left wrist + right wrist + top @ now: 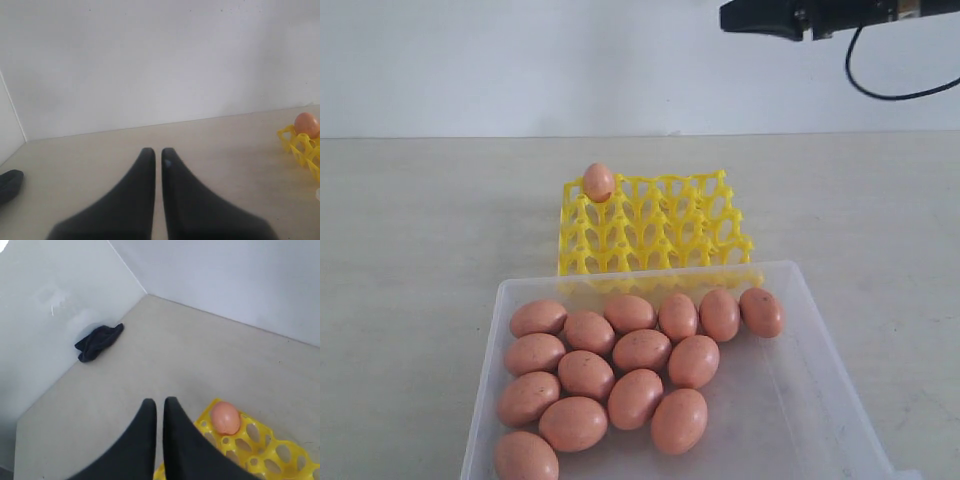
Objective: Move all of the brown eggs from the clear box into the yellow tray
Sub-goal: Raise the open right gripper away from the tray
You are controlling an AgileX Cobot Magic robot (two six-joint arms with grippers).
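Note:
One brown egg (598, 182) sits in the back left corner cup of the yellow tray (660, 225). Several more brown eggs (642, 350) lie clustered in the clear box (790, 400), which stands just in front of the tray. My right gripper (160, 400) is shut and empty, high above the tray's back right (728, 17); its view shows the egg (225, 417) and the tray (265, 450) below. My left gripper (157, 150) is shut on nothing, high over bare table left of the tray (300, 147), and is out of the exterior view.
A dark crumpled cloth (97, 342) lies on the table against the white wall, far left of the tray, and a dark object (9, 182) shows at the edge of the left wrist view. A black cable (880, 90) hangs from the right arm.

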